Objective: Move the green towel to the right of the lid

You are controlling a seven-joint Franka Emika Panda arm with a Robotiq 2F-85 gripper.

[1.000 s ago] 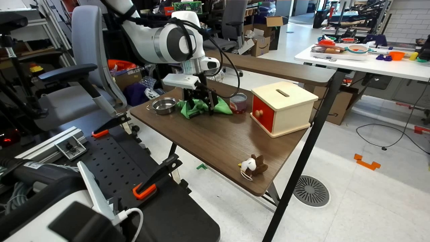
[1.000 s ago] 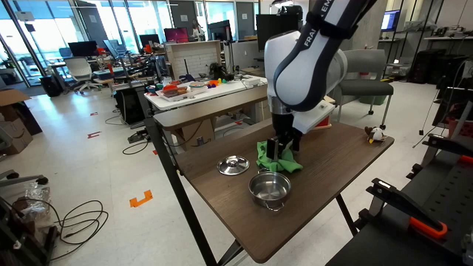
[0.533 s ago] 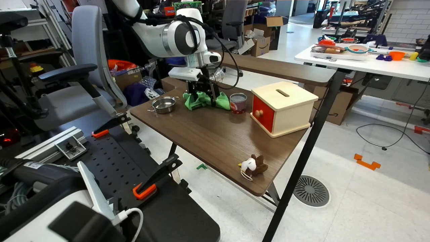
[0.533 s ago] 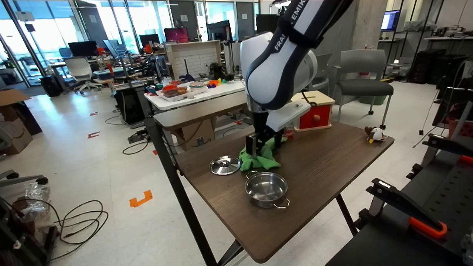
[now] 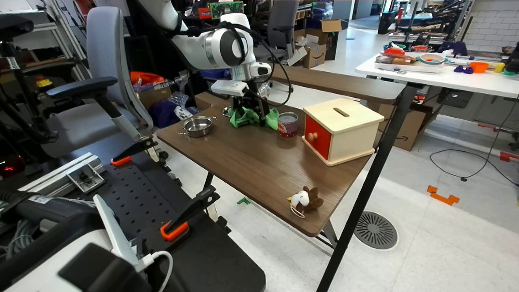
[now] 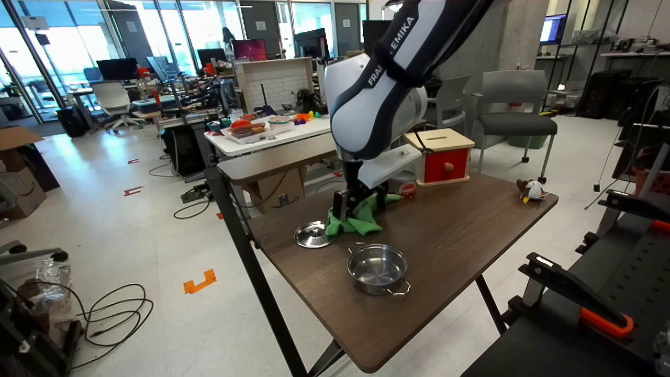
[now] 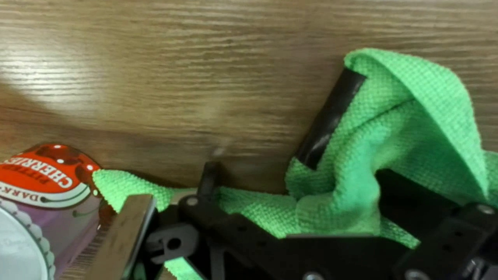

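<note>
The green towel (image 5: pixel 245 117) lies crumpled on the brown table; in an exterior view its near edge meets or overlaps the edge of the silver lid (image 6: pixel 310 236). The lid is mostly hidden behind the towel in an exterior view (image 5: pixel 226 111). My gripper (image 6: pixel 361 205) is down at the towel, fingers wide apart, with towel (image 6: pixel 362 224) between and around them. In the wrist view the gripper (image 7: pixel 298 173) has one finger by the towel's thin part and one inside a fold of the towel (image 7: pixel 424 112). A black strip (image 7: pixel 330 118) shows on the towel.
A silver pot (image 6: pixel 372 287) stands near the lid and towel. A cherry can (image 5: pixel 288 126) stands close to the towel's other end, also in the wrist view (image 7: pixel 42 171). A wooden box with red drawer (image 5: pixel 352 136) and a small bird toy (image 5: pixel 306 199) are farther along the table.
My gripper has slid across the table towards the lid, and the towel has moved with it. The lid has shifted slightly the same way and the pot has turned a little. The fingers stay apart.
</note>
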